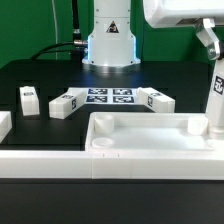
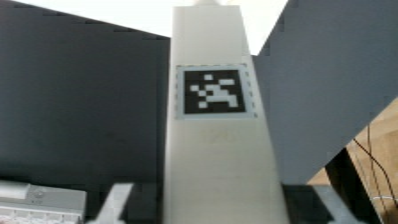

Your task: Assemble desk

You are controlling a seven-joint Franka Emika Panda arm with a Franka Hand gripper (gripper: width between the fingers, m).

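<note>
White plastic is between the fingers: the gripper pinches the top of one leg. The leg stands straight up, long way pointing down, at the tabletop corner on the exterior view's right. I cannot tell if it is in the hole.

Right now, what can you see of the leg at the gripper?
The leg is a white, square-section post, plastic by the look of it, with a black-and-white tag on one face. It stands nearly upright, leaning slightly, its lower end at the corner of the tabletop on the exterior view's right; whether it is seated in a socket is hidden. The gripper is at its upper end; the fingers clamp it.
</note>
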